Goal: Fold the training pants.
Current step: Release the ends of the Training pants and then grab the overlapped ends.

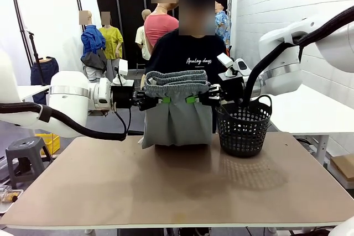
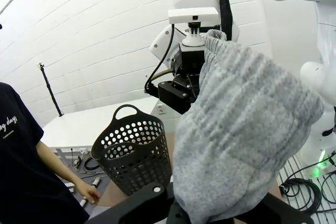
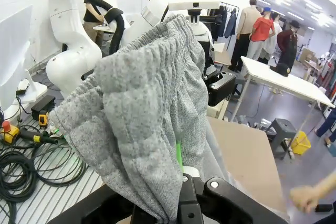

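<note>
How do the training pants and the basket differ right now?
The training pants hang by the waistband from the left gripper and right gripper; the basket stands on the table. The pants are light grey cloth; the basket is black perforated mesh. Both are at the table's far side.

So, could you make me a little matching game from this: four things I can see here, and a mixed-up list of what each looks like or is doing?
Things:
1. training pants
2. basket
3. left gripper
4. table

Descriptions:
A. black, full of holes, standing upright
B. light brown, flat
C. shut, pinching grey cloth
D. light grey, hanging, held up by its top edge

Pairs: 1-D, 2-A, 3-C, 4-B
</note>
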Controlling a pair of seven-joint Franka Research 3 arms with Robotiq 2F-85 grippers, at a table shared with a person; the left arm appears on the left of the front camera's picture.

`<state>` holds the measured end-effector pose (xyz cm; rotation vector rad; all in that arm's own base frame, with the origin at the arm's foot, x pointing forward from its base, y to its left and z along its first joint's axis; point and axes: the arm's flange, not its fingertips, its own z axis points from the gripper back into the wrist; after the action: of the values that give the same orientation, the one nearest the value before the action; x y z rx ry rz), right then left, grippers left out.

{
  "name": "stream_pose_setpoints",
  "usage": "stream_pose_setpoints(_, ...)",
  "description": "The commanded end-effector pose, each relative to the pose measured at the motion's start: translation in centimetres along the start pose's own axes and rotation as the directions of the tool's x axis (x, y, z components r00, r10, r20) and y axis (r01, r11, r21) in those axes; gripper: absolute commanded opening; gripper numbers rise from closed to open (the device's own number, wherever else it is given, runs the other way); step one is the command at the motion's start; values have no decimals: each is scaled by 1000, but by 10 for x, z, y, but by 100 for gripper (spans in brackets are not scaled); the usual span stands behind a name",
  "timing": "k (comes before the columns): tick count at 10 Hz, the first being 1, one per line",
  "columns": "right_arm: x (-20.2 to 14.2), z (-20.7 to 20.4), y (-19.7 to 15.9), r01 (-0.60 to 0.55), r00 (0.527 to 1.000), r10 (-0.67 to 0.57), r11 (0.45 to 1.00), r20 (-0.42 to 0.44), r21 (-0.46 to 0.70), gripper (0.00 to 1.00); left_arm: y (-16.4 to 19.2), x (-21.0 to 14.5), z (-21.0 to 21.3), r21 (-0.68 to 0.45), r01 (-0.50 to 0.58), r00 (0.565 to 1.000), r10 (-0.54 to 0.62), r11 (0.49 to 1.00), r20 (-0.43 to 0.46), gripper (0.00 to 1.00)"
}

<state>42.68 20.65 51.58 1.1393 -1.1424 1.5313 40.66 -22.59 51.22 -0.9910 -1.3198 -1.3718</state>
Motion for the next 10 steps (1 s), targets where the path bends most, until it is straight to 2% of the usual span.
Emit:
stream_pose_setpoints(1,0,0,3,3,1000,-3,1000,24,-1,0,0,5,0,5,9,1000,-9,1000,0,0)
stream_pose_setpoints(10,0,0,3,3,1000,-3,1000,24,-1,0,0,5,0,5,9,1000,-9,1000,0,0)
